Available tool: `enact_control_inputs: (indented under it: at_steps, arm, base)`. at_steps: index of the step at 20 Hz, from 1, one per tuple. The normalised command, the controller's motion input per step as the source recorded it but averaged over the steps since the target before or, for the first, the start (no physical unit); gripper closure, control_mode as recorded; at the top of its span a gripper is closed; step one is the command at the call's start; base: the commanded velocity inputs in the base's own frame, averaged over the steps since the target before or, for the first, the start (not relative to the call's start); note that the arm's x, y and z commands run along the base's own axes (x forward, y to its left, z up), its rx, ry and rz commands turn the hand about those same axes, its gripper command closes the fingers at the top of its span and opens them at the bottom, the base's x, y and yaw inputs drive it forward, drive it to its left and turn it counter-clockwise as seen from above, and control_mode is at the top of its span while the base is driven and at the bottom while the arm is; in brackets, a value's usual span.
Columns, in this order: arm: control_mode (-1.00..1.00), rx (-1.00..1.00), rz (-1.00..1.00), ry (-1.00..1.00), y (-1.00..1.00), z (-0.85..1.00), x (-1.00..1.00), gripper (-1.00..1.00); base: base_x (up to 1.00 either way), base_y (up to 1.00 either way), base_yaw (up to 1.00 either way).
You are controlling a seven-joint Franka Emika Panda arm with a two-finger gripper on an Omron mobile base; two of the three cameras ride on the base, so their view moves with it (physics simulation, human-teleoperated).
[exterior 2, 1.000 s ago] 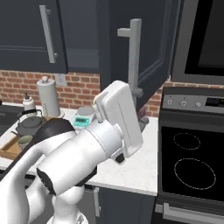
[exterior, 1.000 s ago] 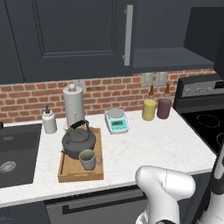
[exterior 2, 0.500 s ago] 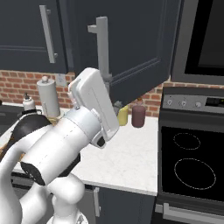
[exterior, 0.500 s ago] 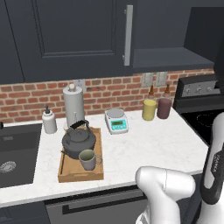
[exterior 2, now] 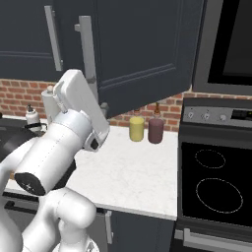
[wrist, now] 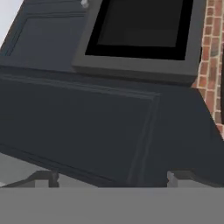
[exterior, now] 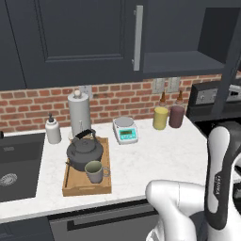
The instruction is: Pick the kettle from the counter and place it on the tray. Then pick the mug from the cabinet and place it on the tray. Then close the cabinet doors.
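1. Cabinet door (wrist: 87, 118) panel fills the space just ahead of the gripper (wrist: 111, 177) — its fingers spread wide, pinching nothing.
2. Right cabinet door (exterior 2: 147, 49) stands partly open beside the white arm (exterior 2: 64, 142); the left door (exterior: 75, 37) is shut.
3. Kettle (exterior: 84, 149) and mug (exterior: 95, 172) sit together on the wooden tray (exterior: 70, 181), on the counter (exterior: 160, 155).

Even, soft rendered light throughout; the white surface (exterior: 155, 155) is bright, with faint shadows; hand view soft and slightly blurred.
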Motion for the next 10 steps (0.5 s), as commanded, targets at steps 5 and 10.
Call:
enact_control_inputs:
  at_steps: [5,10]
  arm:
    - [-1.00,0.00,0.13,0.06,0.48,0.00,0.58,-1.00]
    - [-1.00,0.00,0.10,0.04,0.31,0.00,0.69,-1.00]
  base:
    - [0.00,0.00,0.00]
    - [0.00,0.00,0.00]
